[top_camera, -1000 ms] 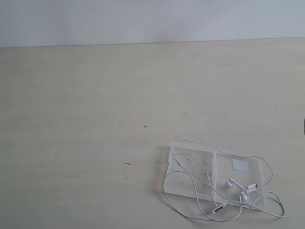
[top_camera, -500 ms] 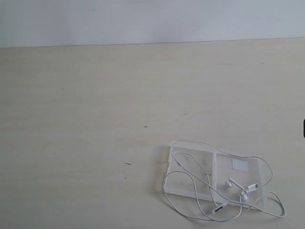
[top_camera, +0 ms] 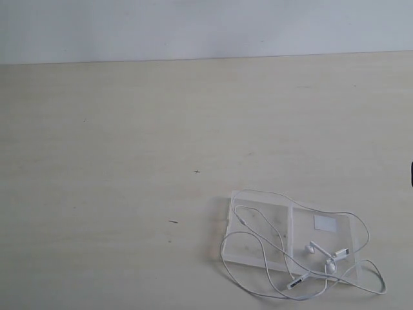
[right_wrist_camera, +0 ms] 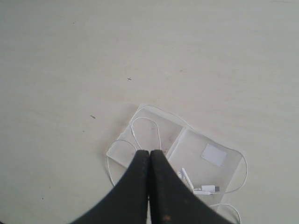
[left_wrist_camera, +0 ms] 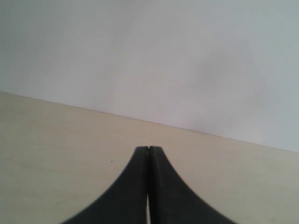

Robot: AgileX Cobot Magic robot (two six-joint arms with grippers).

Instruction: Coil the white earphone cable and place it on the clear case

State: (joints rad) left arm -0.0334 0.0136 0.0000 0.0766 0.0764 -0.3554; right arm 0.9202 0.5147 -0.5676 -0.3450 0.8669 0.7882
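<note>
Nothing on the table is changing place since a second ago: the cable [top_camera: 312,246] and the case [top_camera: 271,216] are lying just where they were. Both arms are staying out of the exterior view. The left gripper [left_wrist_camera: 148,154] is holding its two black fingers pressed together with nothing between them, and it is pointing low across the table [top_camera: 129,161] toward the wall [top_camera: 193,29]. The right gripper [right_wrist_camera: 149,156] is hanging above the table and looking down on the case, its fingers also pressed together and holding nothing. The cable is lying loose and uncoiled, partly on the open case near the front right part of the table. One loop is crossing the left panel, the earbuds and the plug are resting on the panel with the white sticker [top_camera: 326,223], and other loops are running over the edges onto the table. The remote is lying at the near edge of the case. The table is pale beige with a few small dark marks, and the wall behind it is plain light grey.
</note>
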